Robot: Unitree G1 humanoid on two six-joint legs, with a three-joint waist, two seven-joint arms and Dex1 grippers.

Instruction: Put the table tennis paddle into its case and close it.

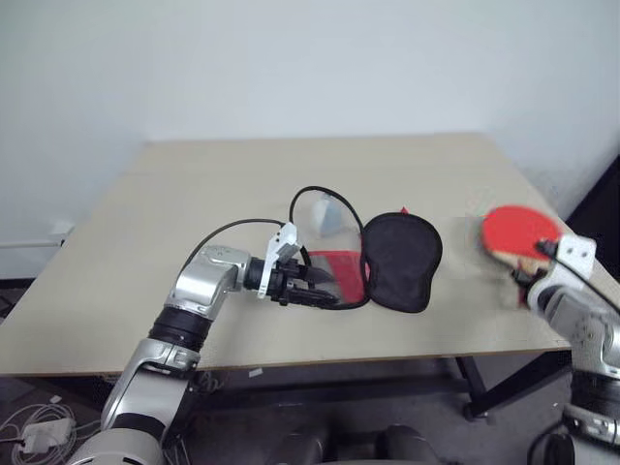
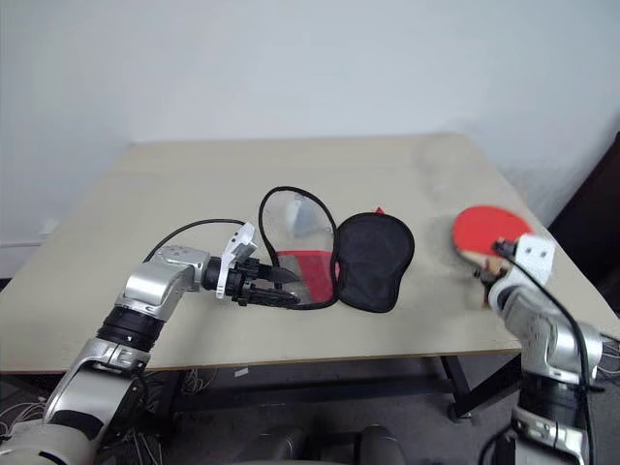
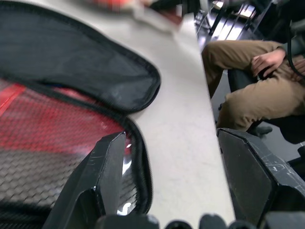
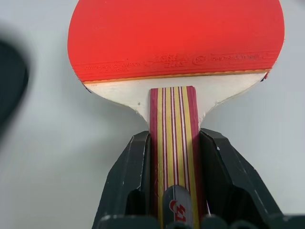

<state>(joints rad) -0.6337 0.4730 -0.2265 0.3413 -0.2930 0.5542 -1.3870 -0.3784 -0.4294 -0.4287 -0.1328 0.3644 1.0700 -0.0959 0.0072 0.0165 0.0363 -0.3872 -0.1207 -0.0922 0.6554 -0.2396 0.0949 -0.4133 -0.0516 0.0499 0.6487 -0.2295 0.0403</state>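
Black fingers of the right gripper (image 4: 174, 183) clamp the striped wooden handle of the red-faced table tennis paddle (image 4: 176, 38), held near the beige counter's (image 1: 194, 194) right edge. Wide-jawed, the left gripper (image 1: 315, 288) straddles the front rim of the open red-and-black zip case (image 1: 387, 257) at mid-counter; its wrist view catches a seated person's tan trousers (image 3: 248, 90) beyond that edge. Bare counter stretches behind.
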